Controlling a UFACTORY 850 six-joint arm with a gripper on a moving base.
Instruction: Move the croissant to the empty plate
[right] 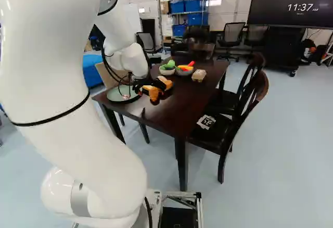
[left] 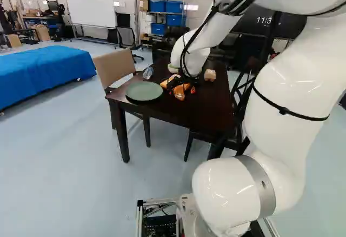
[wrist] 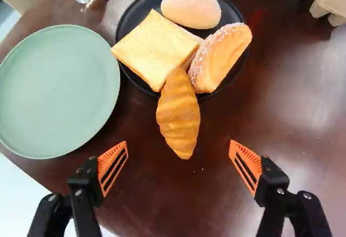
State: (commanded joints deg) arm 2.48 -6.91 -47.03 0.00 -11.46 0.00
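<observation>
In the centre of the left base view, the gripper [left: 183,87] hangs over the dark desk [left: 216,107], at the end of the white arm [left: 278,96] that fills the right of that view. Its jaws are released, spread wide apart, with 2 orange pads facing each other across the gap.

The wrist view shows the croissant [wrist: 179,115] just ahead of the jaws, about midway between their lines. It overlaps the rim of the black plate [wrist: 231,11], 1 end against the square bread [wrist: 154,50], the other pointing back towards the jaws. A sugared bread piece [wrist: 219,58] and a round bun [wrist: 191,5] share that plate. The green plate [wrist: 59,91] sits beside it, left of the gripper in the left base view.

Near the upper centre of the right base view are 2 bowls, 1 holding green food [right: 167,66], and a carton [right: 199,75].
</observation>
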